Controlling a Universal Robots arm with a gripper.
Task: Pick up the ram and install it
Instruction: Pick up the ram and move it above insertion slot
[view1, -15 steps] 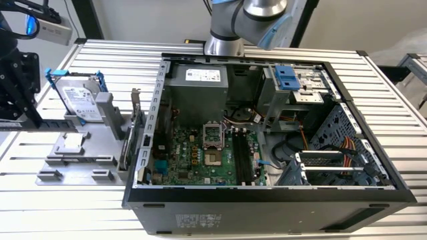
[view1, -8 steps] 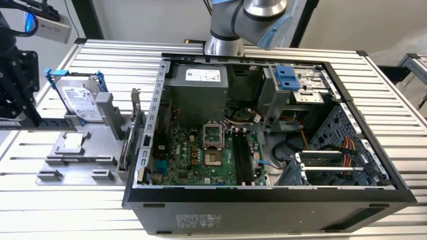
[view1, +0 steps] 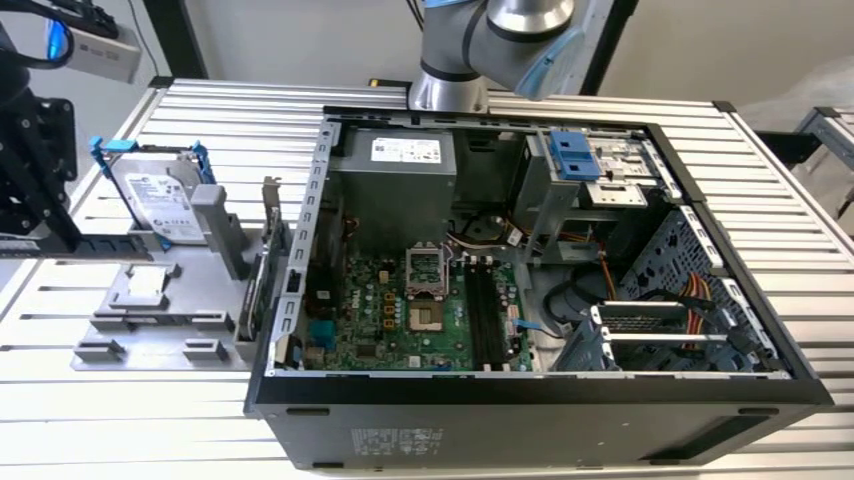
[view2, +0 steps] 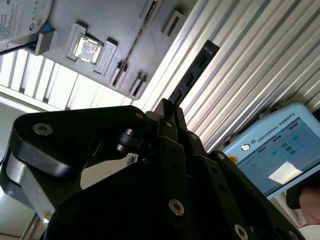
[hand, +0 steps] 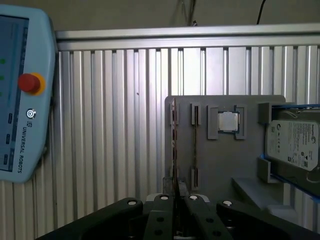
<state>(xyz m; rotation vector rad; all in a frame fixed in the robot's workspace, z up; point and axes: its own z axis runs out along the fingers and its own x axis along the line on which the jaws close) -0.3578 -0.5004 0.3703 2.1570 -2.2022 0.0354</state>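
Gripper (hand: 175, 189) clamps ram (view2: 196, 67) over slatted metal table (hand: 115, 125); teach pendant (hand: 25, 100) lies there

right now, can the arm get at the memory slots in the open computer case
Probably yes. The case lies with its side off, and the long black memory slots face up with no cable or part over them. The end effector, shut on the ram, is outside the case.

An open computer case (view1: 534, 425) is lying on the metal surface (view1: 134, 435), its green motherboard (view1: 387, 300) facing up, while a grey fixture (view1: 200, 300) at the exterior view's left is holding a hard drive (view1: 160, 200).
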